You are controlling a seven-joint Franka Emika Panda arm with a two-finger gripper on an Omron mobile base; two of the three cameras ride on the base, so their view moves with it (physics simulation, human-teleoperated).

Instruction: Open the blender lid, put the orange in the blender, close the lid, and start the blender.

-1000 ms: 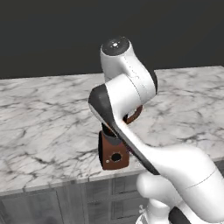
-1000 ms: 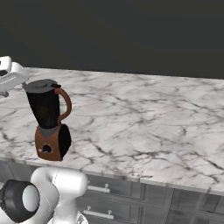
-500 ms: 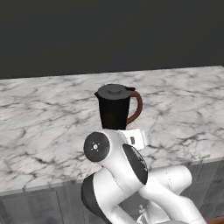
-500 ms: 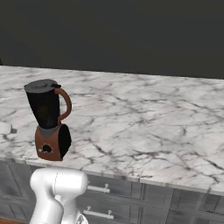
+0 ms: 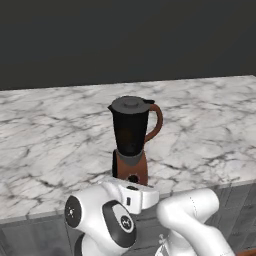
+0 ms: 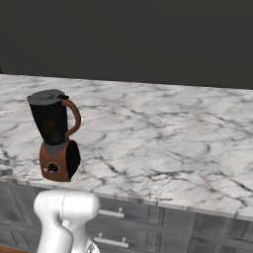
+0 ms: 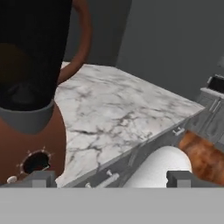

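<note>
The blender (image 5: 131,135) stands near the front edge of the marble counter, with its handle to the right. The blender lid (image 5: 131,104) sits flat on the jar top. In the right base view the blender (image 6: 55,133) is at the left, lid (image 6: 47,96) on. In the hand view my gripper (image 7: 111,178) is open and holds nothing. It sits low, close to the blender's reddish-brown base (image 7: 30,144), with the round black dial (image 7: 36,162) just above the left fingertip (image 7: 41,177). The dark jar (image 7: 30,48) rises above. The orange shows dimly inside the jar.
The marble counter (image 5: 60,135) runs wide to both sides of the blender. Grey drawers with bar handles (image 6: 111,213) lie under its front edge. My folded white arm (image 5: 110,220) hangs in front of the cabinets, below the counter top. A dark wall stands behind.
The arm has swung down from above the counter to low in front of its edge, uncovering the blender in the left base view. The blender has not moved.
</note>
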